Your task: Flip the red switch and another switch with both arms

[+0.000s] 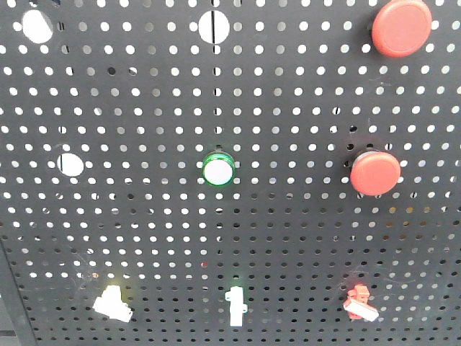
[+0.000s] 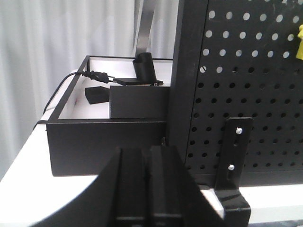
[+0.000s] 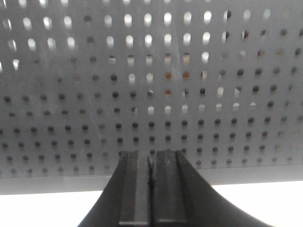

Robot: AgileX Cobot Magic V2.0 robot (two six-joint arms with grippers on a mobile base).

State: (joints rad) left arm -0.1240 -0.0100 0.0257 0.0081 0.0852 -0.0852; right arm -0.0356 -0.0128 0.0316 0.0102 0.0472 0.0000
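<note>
two red push-buttons (image 1: 401, 27) (image 1: 374, 173), one green-ringed button (image 1: 217, 169), three toggle switches (image 1: 113, 303) (image 1: 235, 306) (image 1: 359, 303), one red.

Black dotted pegboard (image 1: 288, 101), red switch (image 1: 358, 303)

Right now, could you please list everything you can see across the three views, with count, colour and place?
pegboard: one, black, upright, fills the front view
round push-buttons: two, red, right side of the board, the second below the first
ringed button: one, white with green ring, board centre
red switch: one, red with white lever, bottom right
white switches: two, bottom left and bottom centre
tray: one, black, beside the board's edge, holds black blocks and a cable
bracket: one, black, board's foot
table: one, white
left gripper: black, shut
right gripper: black, shut, facing the board
</note>
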